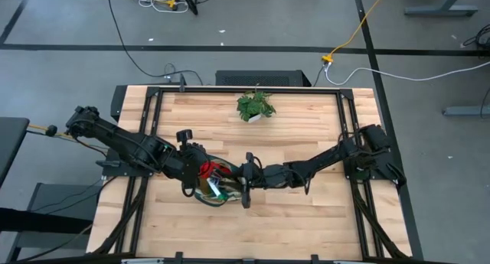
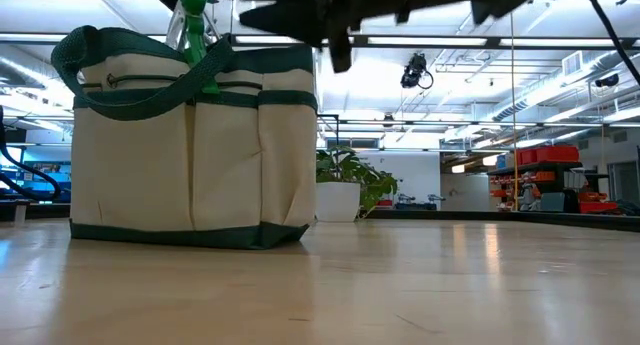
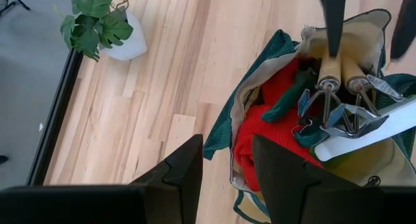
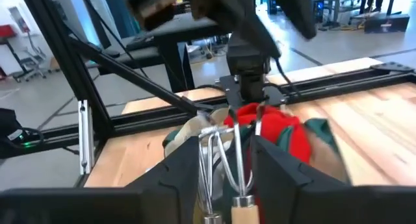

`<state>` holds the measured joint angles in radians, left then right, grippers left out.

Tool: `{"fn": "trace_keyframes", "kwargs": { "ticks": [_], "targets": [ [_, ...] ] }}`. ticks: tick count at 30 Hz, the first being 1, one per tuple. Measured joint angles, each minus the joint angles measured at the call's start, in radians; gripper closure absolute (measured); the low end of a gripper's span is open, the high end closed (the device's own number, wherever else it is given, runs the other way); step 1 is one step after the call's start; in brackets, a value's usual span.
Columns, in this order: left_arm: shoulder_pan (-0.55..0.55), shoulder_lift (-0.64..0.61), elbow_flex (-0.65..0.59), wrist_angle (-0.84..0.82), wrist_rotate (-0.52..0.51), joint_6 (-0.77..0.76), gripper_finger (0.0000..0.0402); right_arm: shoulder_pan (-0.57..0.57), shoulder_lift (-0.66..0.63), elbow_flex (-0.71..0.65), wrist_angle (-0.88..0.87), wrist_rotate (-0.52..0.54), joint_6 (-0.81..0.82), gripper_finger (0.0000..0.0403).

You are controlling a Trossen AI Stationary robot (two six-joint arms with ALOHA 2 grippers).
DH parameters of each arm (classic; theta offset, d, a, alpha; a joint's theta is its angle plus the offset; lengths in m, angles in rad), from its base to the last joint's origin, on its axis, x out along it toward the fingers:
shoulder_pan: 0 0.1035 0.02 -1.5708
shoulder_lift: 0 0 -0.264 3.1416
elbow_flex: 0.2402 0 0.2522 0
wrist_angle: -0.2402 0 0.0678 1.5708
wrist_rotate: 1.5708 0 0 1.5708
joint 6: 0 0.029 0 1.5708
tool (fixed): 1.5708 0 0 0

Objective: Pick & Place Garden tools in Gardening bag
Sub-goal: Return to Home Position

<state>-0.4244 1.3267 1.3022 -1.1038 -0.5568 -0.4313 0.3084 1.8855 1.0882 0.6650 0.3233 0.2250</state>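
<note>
The cream gardening bag with green trim (image 1: pixel 208 193) stands at the table's middle; in the low view (image 2: pixel 190 145) a green translucent piece (image 2: pixel 195 25) sticks up out of it. Inside lie red gloves (image 3: pixel 266 130), two wooden-handled metal forks (image 3: pixel 327 81) and a white piece (image 3: pixel 374 132). My left gripper (image 3: pixel 227 178) is open and empty above the bag's left rim. My right gripper (image 4: pixel 224 169) is open above the bag from the right. Its fingers stand on either side of a wooden-handled rake (image 4: pixel 221 149) whose tines point up out of the bag.
A leafy plant in a white pot (image 1: pixel 255 106) stands near the table's far edge, behind the bag. Bare wood lies along the near part of the table (image 1: pixel 253 233). Black rails (image 1: pixel 348 180) run along the table's left and right sides.
</note>
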Motion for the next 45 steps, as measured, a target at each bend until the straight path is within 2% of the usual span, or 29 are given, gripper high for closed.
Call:
{"fn": "trace_keyframes", "kwargs": {
  "ticks": [5, 13, 18, 23, 30, 39, 45],
  "targets": [
    [0.000, 0.000, 0.000, 0.012, -0.006, 0.000, 0.0262, -0.002, -0.104, 0.000, -0.118, 0.004, -0.012, 0.0283],
    [0.000, 0.000, 0.000, 0.053, -0.083, 0.025, 0.0262, 0.000, -0.284, -0.002, -0.384, 0.026, -0.107, 0.0306],
    [0.001, -0.019, 0.000, 0.065, -0.115, 0.051, 0.0262, 0.003, -0.376, -0.042, -0.465, 0.026, -0.130, 0.0321],
    [0.002, -0.052, -0.020, 0.141, -0.134, 0.117, 0.0262, 0.003, -0.469, -0.154, -0.416, 0.026, -0.128, 0.0330],
    [0.036, -0.208, -0.186, 0.294, -0.114, 0.168, 0.0262, -0.002, -0.657, -0.409, -0.277, 0.086, -0.086, 0.0333],
    [0.127, -0.482, -0.481, 0.684, 0.096, 0.364, 0.0262, -0.023, -0.947, -0.688, -0.115, 0.098, -0.076, 0.0333],
    [0.185, -0.626, -0.606, 0.755, 0.154, 0.379, 0.0262, -0.024, -1.076, -0.801, -0.094, 0.192, -0.064, 0.0333]
  ]
}}
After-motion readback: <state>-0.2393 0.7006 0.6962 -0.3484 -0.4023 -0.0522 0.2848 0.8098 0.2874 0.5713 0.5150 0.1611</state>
